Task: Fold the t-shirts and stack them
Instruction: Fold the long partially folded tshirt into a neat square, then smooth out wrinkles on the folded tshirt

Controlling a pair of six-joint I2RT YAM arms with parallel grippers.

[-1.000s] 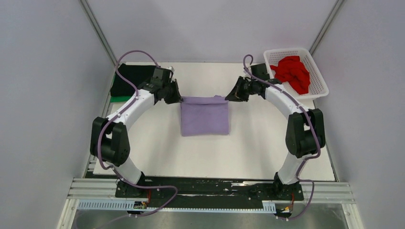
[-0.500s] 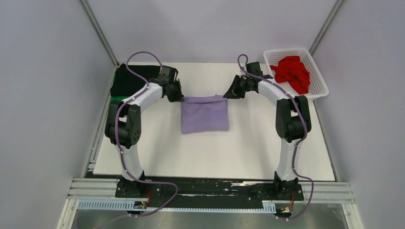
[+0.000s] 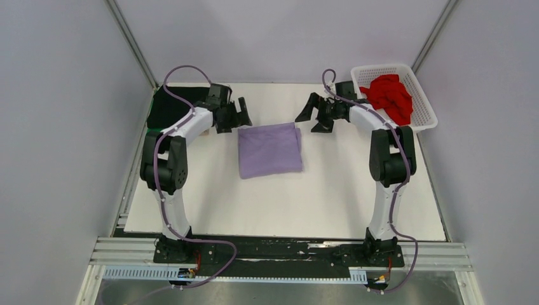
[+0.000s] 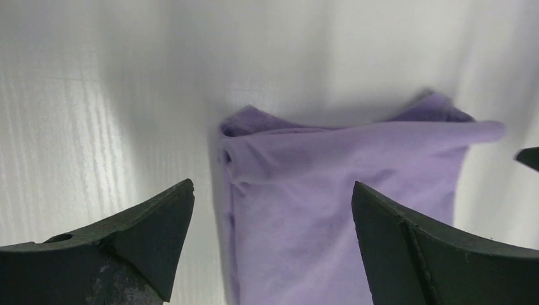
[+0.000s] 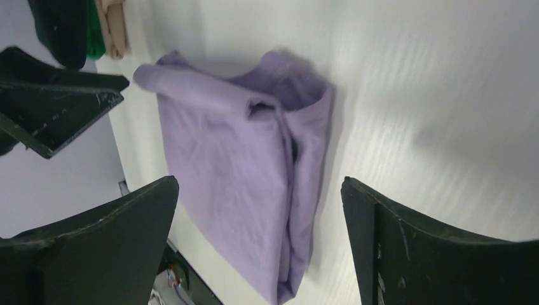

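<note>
The lavender t-shirt (image 3: pixel 269 150) lies folded into a rectangle at the middle back of the table, free of both grippers. My left gripper (image 3: pixel 240 115) hangs open just off its far left corner, and my right gripper (image 3: pixel 311 118) hangs open off its far right corner. In the left wrist view the lavender shirt (image 4: pixel 343 184) lies below the open left gripper (image 4: pixel 272 187). The right wrist view shows the folded shirt (image 5: pixel 229 165) under the open right gripper (image 5: pixel 259 181). A red t-shirt (image 3: pixel 389 95) is crumpled in the basket. A black t-shirt (image 3: pixel 166 105) lies on a green one (image 3: pixel 152 131) at the far left.
The white latticed basket (image 3: pixel 424 105) stands at the back right corner of the table. The black and green stack sits by the left wall, behind my left arm. The left gripper's fingers (image 5: pixel 57 101) show at the upper left of the right wrist view.
Both grippers have let go of the lavender shirt's far corners, opened wide and drawn back. The shirt's far edge is still raised and curled.
</note>
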